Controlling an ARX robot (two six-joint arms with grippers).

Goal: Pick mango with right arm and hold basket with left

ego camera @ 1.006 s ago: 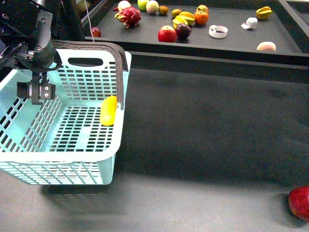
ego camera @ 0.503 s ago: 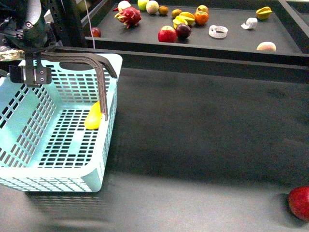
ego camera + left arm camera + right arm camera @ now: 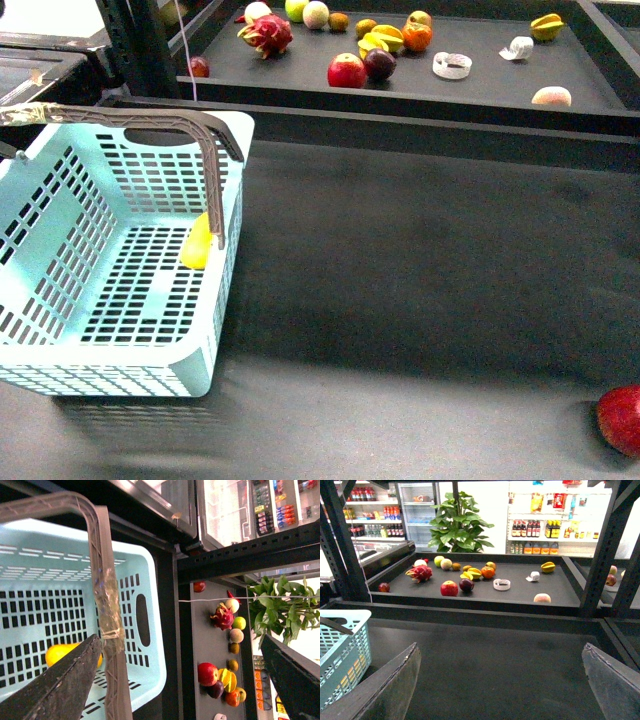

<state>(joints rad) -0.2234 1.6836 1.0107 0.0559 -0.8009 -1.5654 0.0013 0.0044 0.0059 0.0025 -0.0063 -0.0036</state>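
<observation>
Mango [image 3: 197,243]: lay inside the basket [image 3: 60,330], against its right wall, under the handle [image 3: 205,150]
Left gripper [image 3: 180,680]: spread wide, raised clear of the handle
Right gripper [image 3: 500,680]: spread wide, holding nothing, facing the fruit shelf [image 3: 515,597]

Basket [image 3: 120,300] open-topped — grey handle [image 3: 150,120] arching over, mango [image 3: 196,243] beneath

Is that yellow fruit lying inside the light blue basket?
Yes, the front view shows the mango resting on the floor of the basket, against its right-hand wall under the grey handle.
</observation>
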